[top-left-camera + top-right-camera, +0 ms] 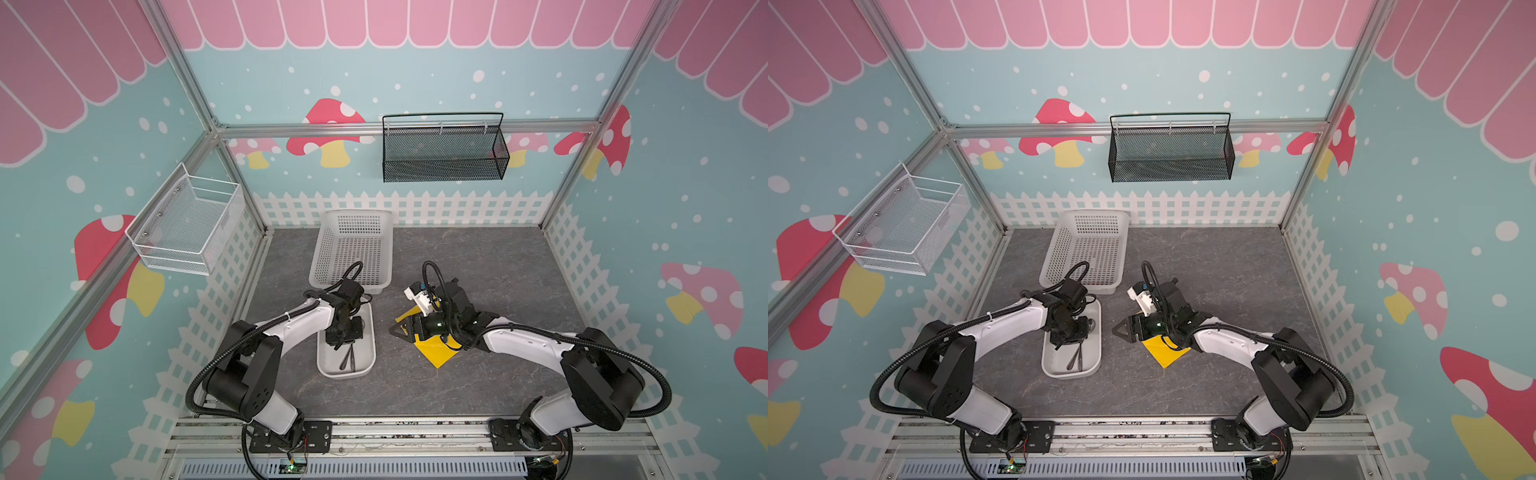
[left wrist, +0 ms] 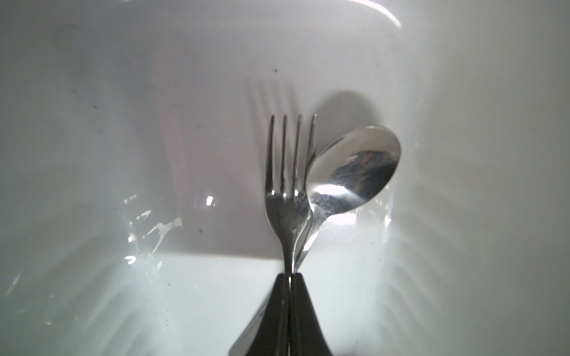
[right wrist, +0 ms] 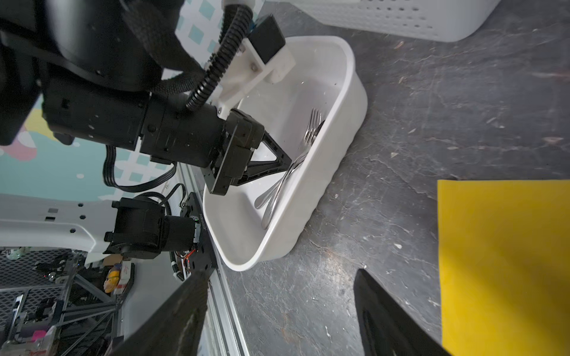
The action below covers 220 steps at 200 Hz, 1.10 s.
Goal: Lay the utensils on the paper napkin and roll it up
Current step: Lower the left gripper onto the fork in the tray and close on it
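**Utensils** (image 3: 285, 182): fork (image 2: 287, 188) and spoon (image 2: 354, 168) lie side by side in the white oblong tray (image 3: 327, 188). Their long axis runs along its length, handles toward the robot's base. The knife is not made out.
**Left gripper** (image 2: 290, 277): fingers pressed together, pinching both stems.
**Paper napkin** (image 1: 436, 353): flat on the tabletop (image 1: 498, 257), right of the tray and apart from it.
**Right gripper** (image 3: 279, 274): fingers spread, empty, just beside the napkin.

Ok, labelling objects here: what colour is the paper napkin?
The square paper napkin is plain bright yellow, clearest in the right wrist view.
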Available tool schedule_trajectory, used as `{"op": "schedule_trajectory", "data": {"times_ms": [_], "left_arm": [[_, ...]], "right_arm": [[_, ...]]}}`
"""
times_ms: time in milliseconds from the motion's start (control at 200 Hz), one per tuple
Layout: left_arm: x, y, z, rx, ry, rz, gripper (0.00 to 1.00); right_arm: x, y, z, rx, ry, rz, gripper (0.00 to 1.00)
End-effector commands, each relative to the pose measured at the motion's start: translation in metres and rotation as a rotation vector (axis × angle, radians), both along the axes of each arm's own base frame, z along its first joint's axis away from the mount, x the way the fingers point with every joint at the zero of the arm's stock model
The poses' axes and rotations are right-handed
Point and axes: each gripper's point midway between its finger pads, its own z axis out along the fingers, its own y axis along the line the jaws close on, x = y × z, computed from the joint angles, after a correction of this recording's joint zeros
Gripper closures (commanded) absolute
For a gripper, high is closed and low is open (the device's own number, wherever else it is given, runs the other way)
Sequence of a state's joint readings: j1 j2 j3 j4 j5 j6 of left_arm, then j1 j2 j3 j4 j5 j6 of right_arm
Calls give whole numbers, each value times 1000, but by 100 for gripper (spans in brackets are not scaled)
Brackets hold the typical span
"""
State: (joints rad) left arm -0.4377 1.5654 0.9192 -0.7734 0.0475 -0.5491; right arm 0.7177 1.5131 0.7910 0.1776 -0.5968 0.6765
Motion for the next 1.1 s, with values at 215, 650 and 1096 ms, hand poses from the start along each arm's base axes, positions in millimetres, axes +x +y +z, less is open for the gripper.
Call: {"op": "schedule_trajectory", "data": {"times_ms": [215, 650, 1096], "left_arm": [[3, 10, 5, -21, -11, 12, 85], [-1, 2, -17, -48, 55, 30, 78], [-1, 0, -14, -54, 53, 10, 95]], "right_arm": [[-2, 20, -2, -27, -19, 67, 24], [-7, 33, -22, -102, 19, 103, 24], [0, 30, -23, -146, -4, 70, 21]]}}
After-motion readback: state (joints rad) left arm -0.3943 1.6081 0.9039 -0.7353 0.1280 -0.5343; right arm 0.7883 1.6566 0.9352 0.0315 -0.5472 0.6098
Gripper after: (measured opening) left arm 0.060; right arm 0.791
